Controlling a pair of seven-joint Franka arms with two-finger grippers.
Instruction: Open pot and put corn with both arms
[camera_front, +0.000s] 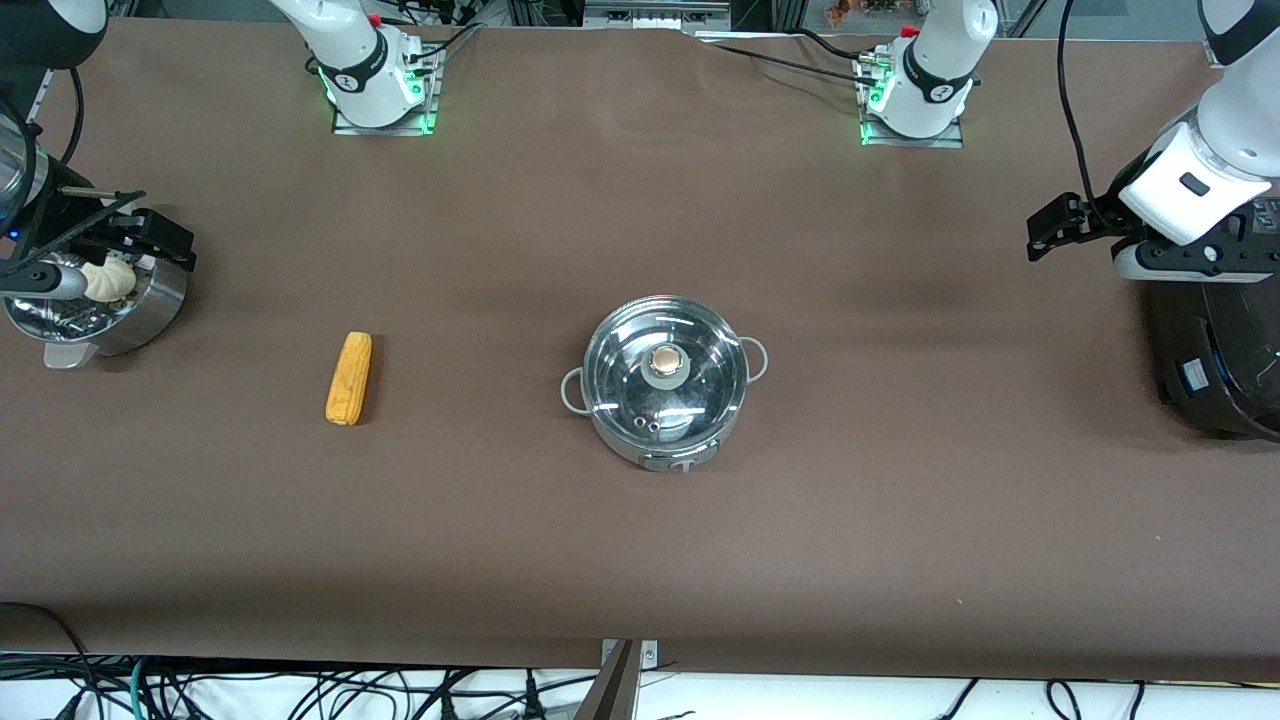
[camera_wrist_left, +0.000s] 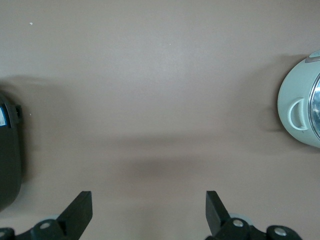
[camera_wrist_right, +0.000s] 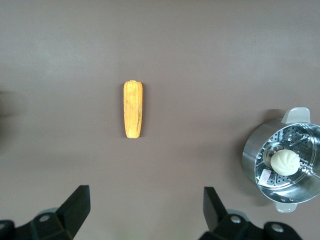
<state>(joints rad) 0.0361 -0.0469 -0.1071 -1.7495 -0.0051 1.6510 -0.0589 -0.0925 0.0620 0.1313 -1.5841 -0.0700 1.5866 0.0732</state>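
Lidded pot (camera_front: 664, 380) sits mid-table, corn (camera_front: 349, 378) beside it toward the right arm's end. Both open, empty grippers, left (camera_wrist_left: 149, 210) and right (camera_wrist_right: 146, 206), hover over opposite table ends.

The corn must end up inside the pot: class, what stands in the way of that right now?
The glass lid sits closed on the pot, blocking it. The brown table between the corn and the pot shows nothing else.

A: Anything crowding the corn cob (camera_front: 349, 378)?
B: No, bare counter (camera_front: 640, 560) all around it. The steamer bowl (camera_front: 120, 305) sits well apart.
A: And the pot (camera_front: 665, 380)?
B: Lid (camera_front: 664, 372) on; open counter surrounds it.
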